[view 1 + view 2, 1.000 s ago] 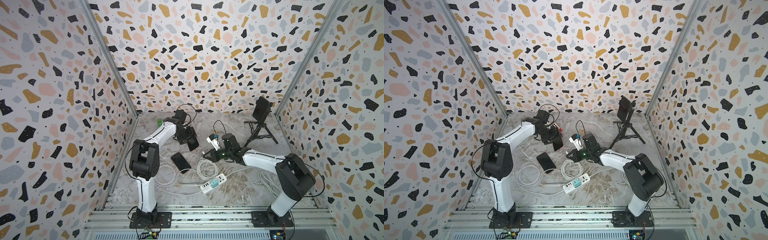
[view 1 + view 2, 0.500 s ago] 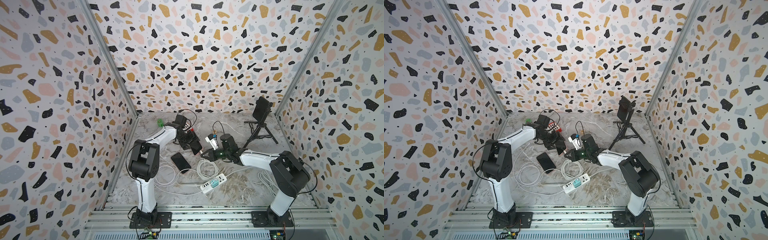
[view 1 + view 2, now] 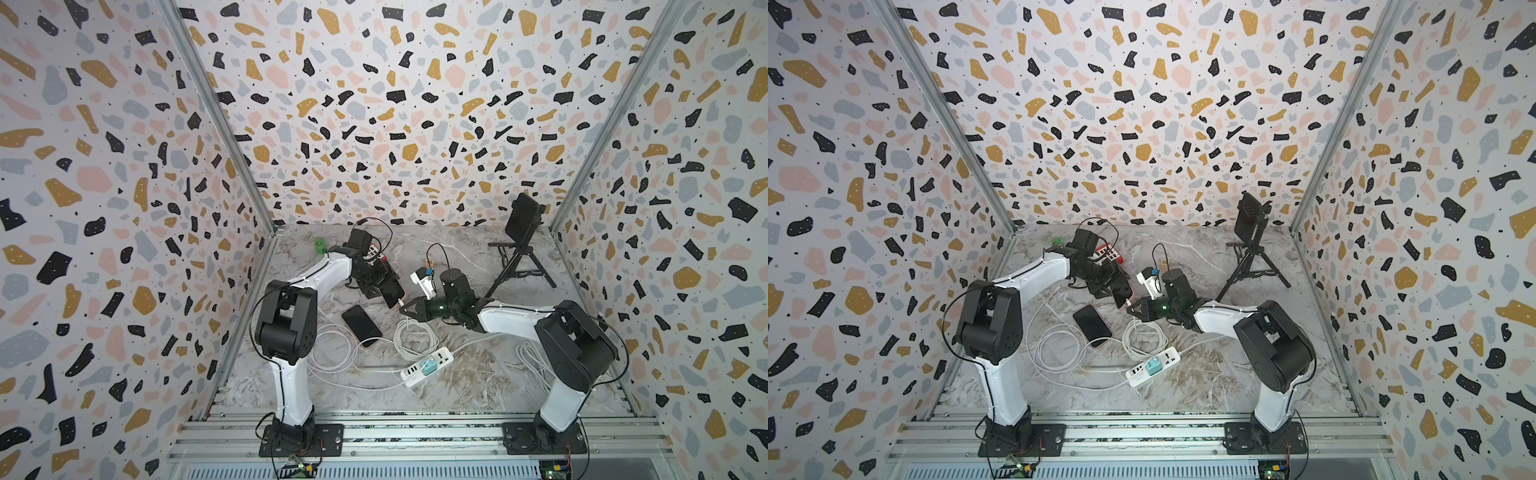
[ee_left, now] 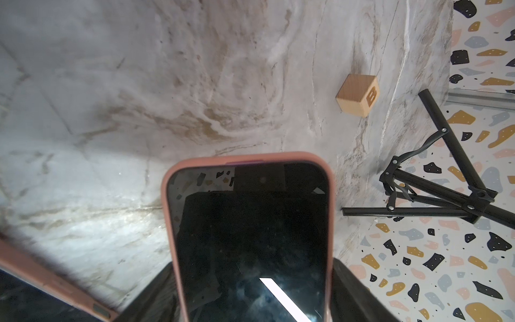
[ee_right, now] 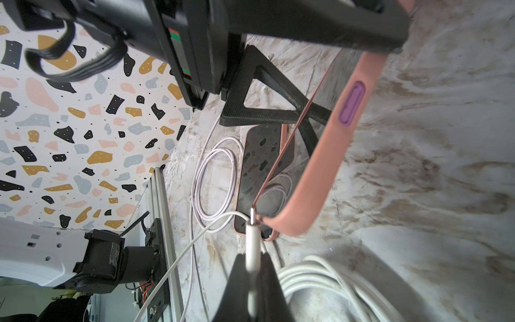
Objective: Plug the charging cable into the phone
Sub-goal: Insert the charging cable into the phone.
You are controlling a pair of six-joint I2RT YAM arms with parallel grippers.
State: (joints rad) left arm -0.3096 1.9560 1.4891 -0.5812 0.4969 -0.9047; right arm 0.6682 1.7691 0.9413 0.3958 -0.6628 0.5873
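Observation:
My left gripper (image 3: 380,286) is shut on the phone (image 3: 392,291), which has a pink case and a dark screen; its fingers (image 4: 351,287) flank the phone (image 4: 250,237) in the left wrist view. My right gripper (image 3: 405,309) is shut on the white plug of the charging cable (image 5: 252,245). The plug's metal tip sits at the corner of the phone's (image 5: 334,139) bottom end. The port is hidden, so I cannot tell whether the tip is in it. Both top views show the two grippers close together, with the phone (image 3: 1122,291) against the right gripper (image 3: 1131,309).
A second phone (image 3: 361,326) lies flat below the held one with a white cable across its end. Cable coils (image 3: 415,336) and a white power strip (image 3: 428,365) lie in front. A black tripod (image 3: 519,257) stands back right and a wooden block (image 4: 358,94) behind.
My left arm has carried the phone down and to the right, closer to the right gripper. The right gripper has shifted slightly towards it, still shut on the plug.

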